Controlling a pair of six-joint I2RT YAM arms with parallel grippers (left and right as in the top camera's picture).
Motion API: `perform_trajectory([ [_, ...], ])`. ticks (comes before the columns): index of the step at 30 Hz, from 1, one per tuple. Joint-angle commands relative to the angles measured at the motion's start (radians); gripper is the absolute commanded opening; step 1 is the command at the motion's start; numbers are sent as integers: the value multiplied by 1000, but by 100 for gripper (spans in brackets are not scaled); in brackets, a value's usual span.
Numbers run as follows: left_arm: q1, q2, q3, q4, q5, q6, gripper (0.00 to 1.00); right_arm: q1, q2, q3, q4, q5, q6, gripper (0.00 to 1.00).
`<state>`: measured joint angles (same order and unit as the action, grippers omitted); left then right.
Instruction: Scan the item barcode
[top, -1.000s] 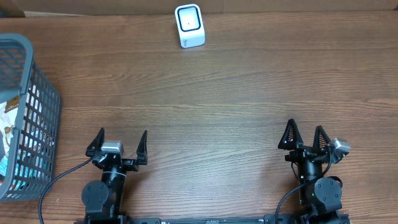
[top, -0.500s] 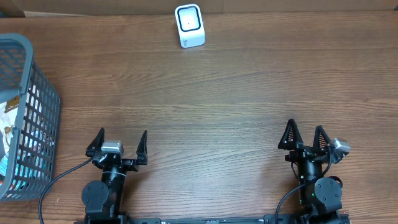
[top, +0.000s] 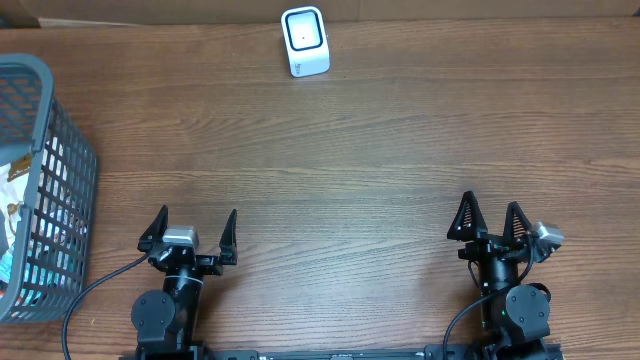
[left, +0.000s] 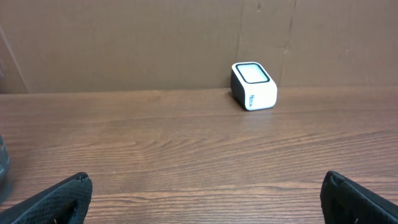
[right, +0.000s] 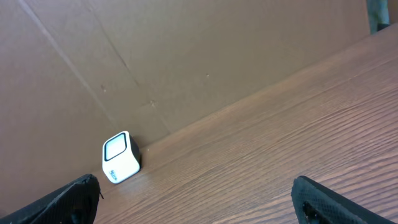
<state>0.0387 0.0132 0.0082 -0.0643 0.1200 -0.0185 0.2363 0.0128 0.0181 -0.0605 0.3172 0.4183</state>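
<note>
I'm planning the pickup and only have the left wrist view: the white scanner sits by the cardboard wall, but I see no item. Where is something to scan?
Observer: A grey basket stands at the left edge of the table, to the left of the left tool. There are items inside it.
Operator: Is the right tool holding anything?
Observer: No. The right tool is open and empty, near the table's front edge.
Operator: Which arm is nearer the scanner?
Observer: Seen from overhead, the scanner sits a little left of centre, so sideways it is closer to the left arm.
</note>
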Motion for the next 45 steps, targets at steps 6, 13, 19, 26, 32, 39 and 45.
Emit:
perform_trajectory([
  [6,-6,-8,-3,-2,2,12,100,-1,-10,-10,5,-4,-4,100],
  [13,-6,-8,-3,-2,3,12,99,-1,-10,-10,5,-4,-4,100],
  [19,-6,-8,-3,-2,13,11,99,-1,-10,-10,5,-4,-4,100],
  [26,-6,-8,39,-21,63,12,100,-1,-10,-10,5,-4,-4,100],
  [32,-6,43,220,-145,65,12,100,-1,-10,-10,5,-4,-4,100],
  [39,-7,286,553,-335,122,12,100,-1,-10,-10,5,-4,-4,100],
  [45,-7,569,918,-622,151,13,100,-1,-10,-10,5,-4,-4,100],
])
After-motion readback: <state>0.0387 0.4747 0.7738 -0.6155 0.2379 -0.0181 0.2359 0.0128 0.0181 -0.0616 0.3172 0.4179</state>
